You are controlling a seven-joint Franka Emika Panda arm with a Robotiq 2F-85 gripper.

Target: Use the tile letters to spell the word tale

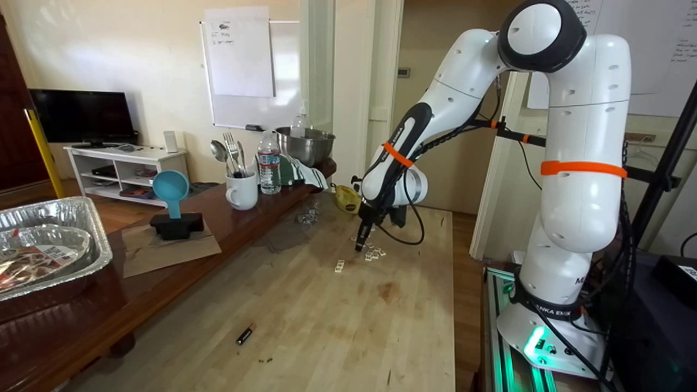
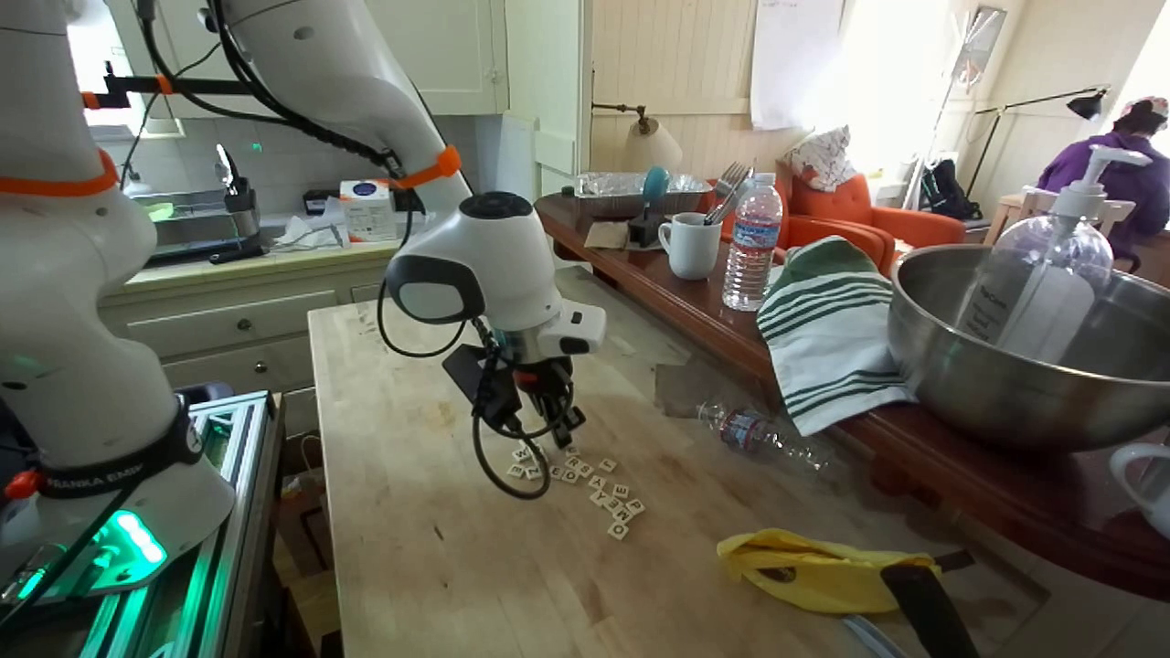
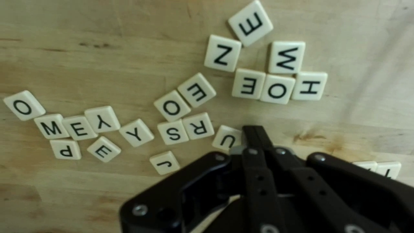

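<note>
Gripper (image 3: 254, 130), tips together, near the U tile (image 3: 227, 138); other letter tiles (image 3: 248, 83) lie scattered. A tile row (image 1: 339, 266) sits apart.

A pale, brown-stained wooden tabletop (image 1: 326, 326) is strewn with a group of square cream letter tiles (image 3: 172, 105). Just beside the group, a tile row (image 1: 339, 265) is seen; apart from the group, a black-and-copper cylindrical battery (image 1: 245, 334), a clear plastic bottle (image 2: 755, 437) on its side and a baggy yellow object (image 2: 815, 576).

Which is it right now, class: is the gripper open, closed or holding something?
Gripper: closed, jaws together, nothing visible between them.
</note>
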